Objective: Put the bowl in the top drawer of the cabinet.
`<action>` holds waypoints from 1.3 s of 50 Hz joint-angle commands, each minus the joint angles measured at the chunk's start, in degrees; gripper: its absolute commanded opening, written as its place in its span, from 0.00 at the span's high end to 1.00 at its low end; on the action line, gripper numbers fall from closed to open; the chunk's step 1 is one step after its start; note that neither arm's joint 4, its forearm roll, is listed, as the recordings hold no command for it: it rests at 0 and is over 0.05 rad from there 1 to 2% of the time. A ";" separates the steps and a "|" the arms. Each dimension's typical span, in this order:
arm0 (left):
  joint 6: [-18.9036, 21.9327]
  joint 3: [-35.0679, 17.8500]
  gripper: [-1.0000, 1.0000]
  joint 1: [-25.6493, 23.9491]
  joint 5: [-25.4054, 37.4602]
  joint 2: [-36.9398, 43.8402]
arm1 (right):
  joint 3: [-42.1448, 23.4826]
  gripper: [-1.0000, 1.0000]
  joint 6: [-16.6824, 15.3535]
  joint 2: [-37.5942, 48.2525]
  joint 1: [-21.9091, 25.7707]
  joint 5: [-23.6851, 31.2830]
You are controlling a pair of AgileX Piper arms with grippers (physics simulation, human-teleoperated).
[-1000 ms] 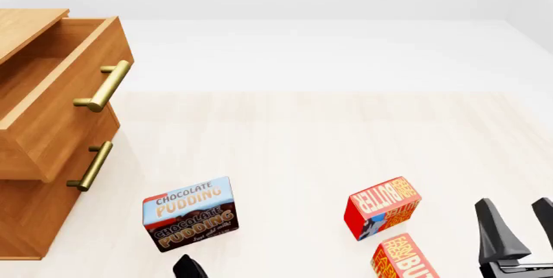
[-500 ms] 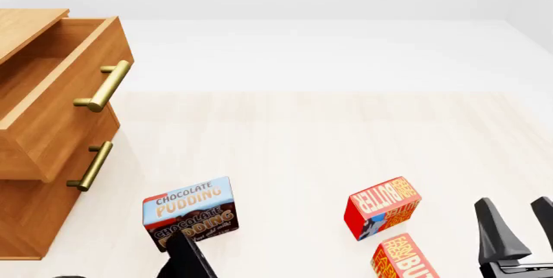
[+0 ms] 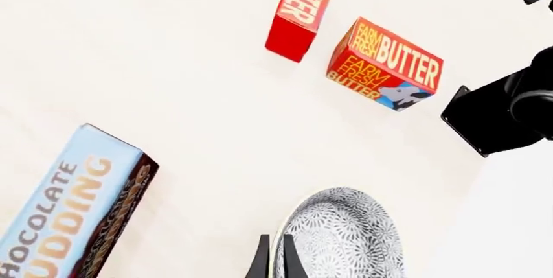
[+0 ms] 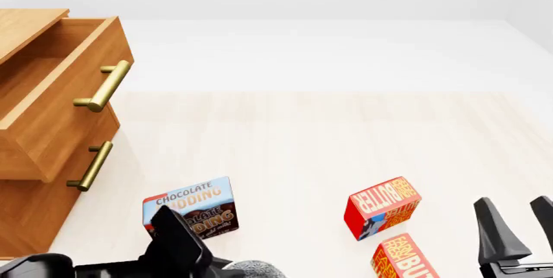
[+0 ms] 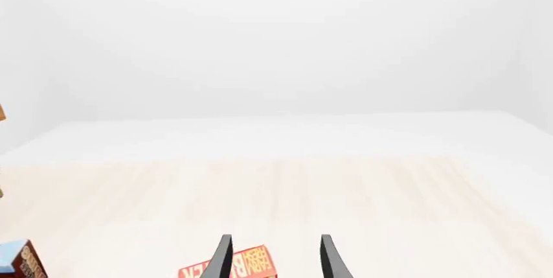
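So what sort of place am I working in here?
Probably a simulated tabletop test scene: a bare pale wooden table, a light brown wooden two-drawer cabinet, red butter boxes and blank white surroundings.

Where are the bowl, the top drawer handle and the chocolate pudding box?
bowl (image 3: 346, 239): left wrist view, patterned outer wall.
top drawer handle (image 4: 103, 85): front view, middle of brass bar.
chocolate pudding box (image 4: 194, 208): front view, printed face.

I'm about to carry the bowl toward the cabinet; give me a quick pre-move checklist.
1. Left pincer shut on bowl rim: ok.
2. Top drawer pulled open: ok.
3. Drawer interior free of things: cannot tell, only partly visible.
4. Pudding box stands between bowl and cabinet: not ok, lift over it.
5. Right pincer open, off to the side: ok.
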 commanded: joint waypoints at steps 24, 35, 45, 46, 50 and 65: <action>7.21 -17.47 1.00 12.30 15.09 -6.11 | 0.00 0.00 -0.02 0.00 0.47 -0.31; 10.16 -24.69 1.00 16.95 20.46 -6.39 | 0.00 0.00 0.04 0.00 0.63 -0.37; 12.53 -32.79 1.00 23.27 23.55 -5.24 | 0.01 0.00 0.18 0.00 0.59 -0.48; 12.32 -33.37 1.00 23.66 23.65 -5.18 | 0.01 0.00 0.19 0.00 0.58 -0.49; 12.66 -35.82 1.00 25.83 24.10 -4.63 | 0.01 0.00 0.20 0.00 0.59 -0.47; 15.36 -45.91 1.00 33.41 28.54 -2.55 | 0.01 0.00 0.24 0.00 0.73 -0.49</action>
